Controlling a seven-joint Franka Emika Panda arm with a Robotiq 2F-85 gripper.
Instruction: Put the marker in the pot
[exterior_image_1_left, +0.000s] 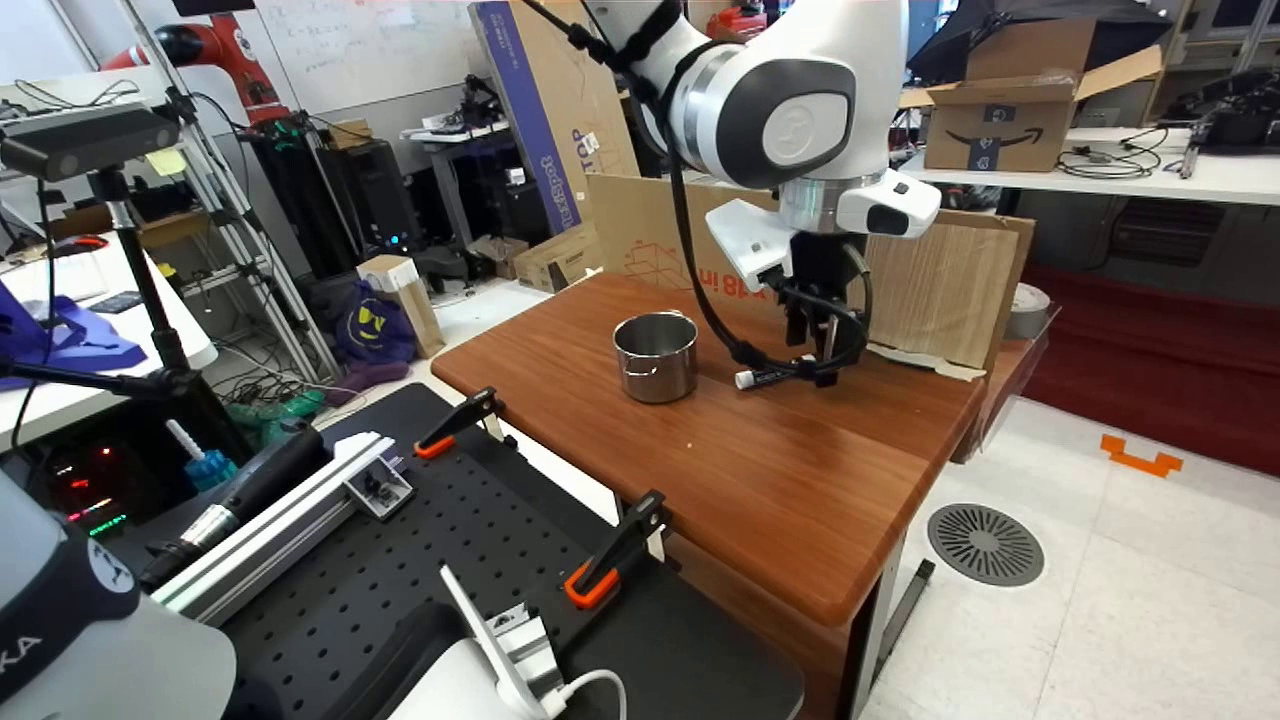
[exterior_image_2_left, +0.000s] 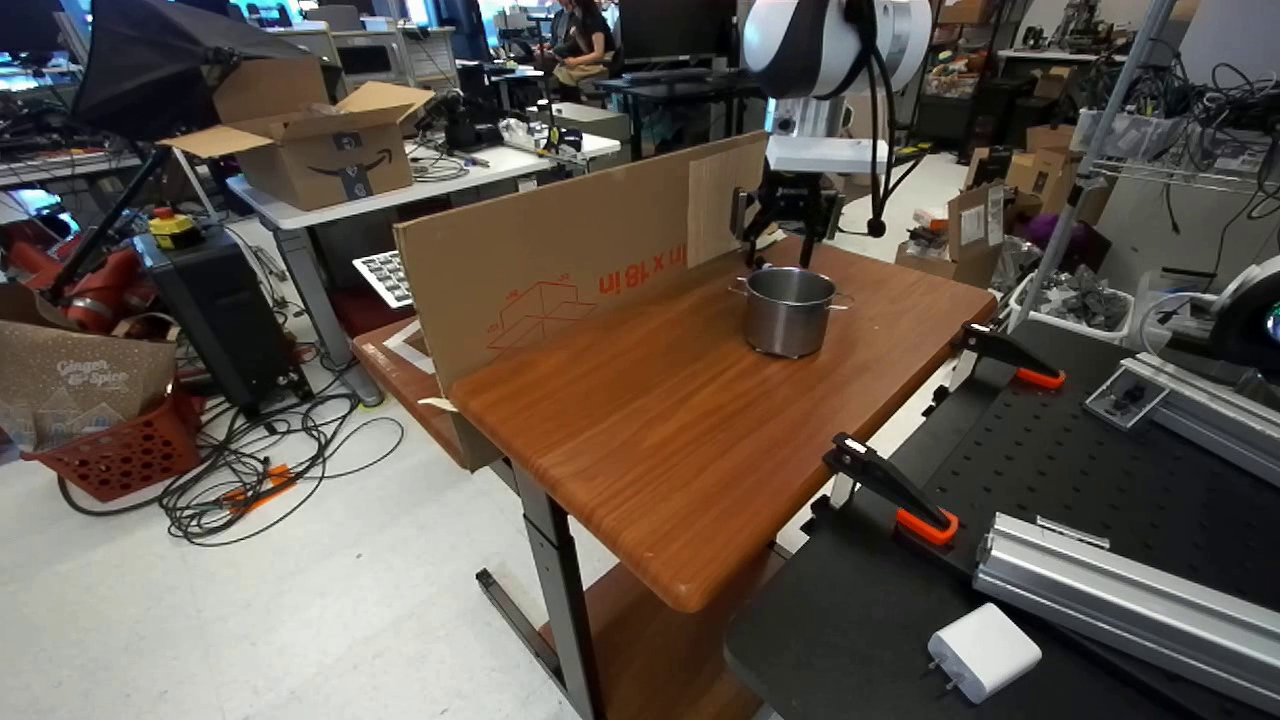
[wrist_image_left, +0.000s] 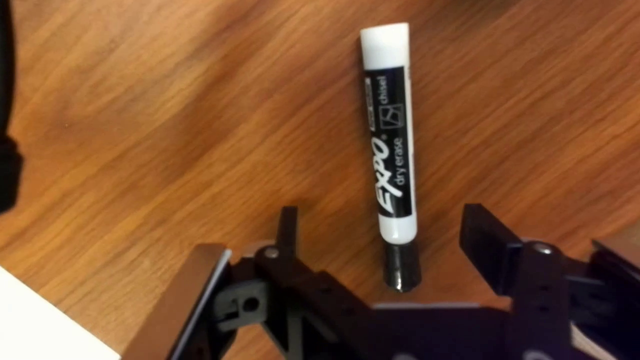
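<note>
The marker (wrist_image_left: 392, 150) lies flat on the surface (exterior_image_1_left: 720, 460), a white barrel with a black label and a black cap, its white end nearer the pot (exterior_image_1_left: 656, 357). Right over it hangs the gripper (wrist_image_left: 381, 227), pointing down, its jaws spread well apart: one stands to each side of the cap end, and I can see the surface between each of them and the marker. The pot stands upright, near the marker but apart from it. Cardboard (exterior_image_2_left: 560, 240) stands along an edge of the surface.
</note>
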